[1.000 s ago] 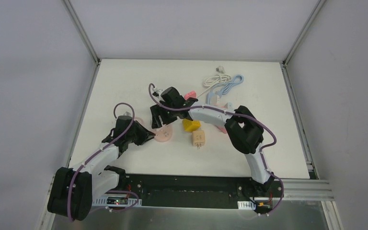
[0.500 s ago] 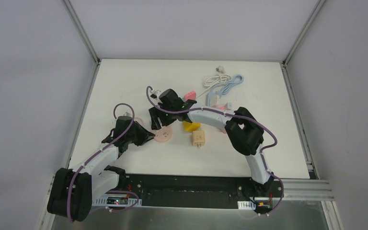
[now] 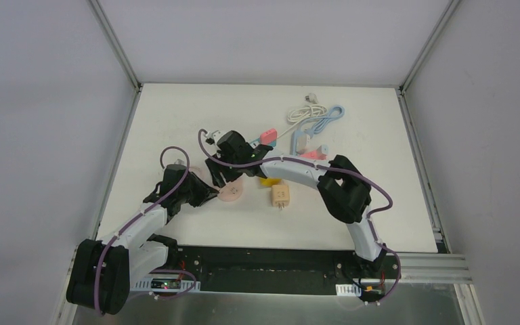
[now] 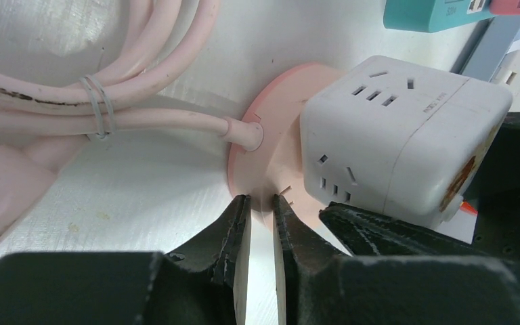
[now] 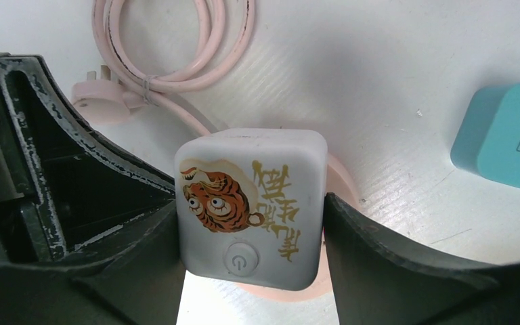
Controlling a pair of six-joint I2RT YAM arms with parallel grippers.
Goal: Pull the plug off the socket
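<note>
The socket is a round pink disc point(image 4: 271, 169) lying flat on the white table, also seen in the top view point(image 3: 231, 192). A white cube plug point(image 5: 250, 203) with a tiger print and a power button is held tilted above it point(image 4: 393, 135). My left gripper point(image 4: 262, 201) is shut, pinching the near rim of the pink socket. My right gripper point(image 5: 250, 206) comes down from above, its fingers pressed against two opposite sides of the white cube. From the top camera the right gripper point(image 3: 223, 172) hides the cube.
The socket's pink cord point(image 4: 108, 101) lies coiled and tied to its left, ending in a pink plug point(image 5: 101, 101). A teal power strip point(image 5: 508, 135) sits to the right. A yellow piece point(image 3: 269, 181), a tan adapter point(image 3: 281, 196) and white and blue cables point(image 3: 315, 115) lie beyond.
The right wrist and forearm have shifted a little to the left, with the grip on the cube unchanged. The left arm has barely moved.
</note>
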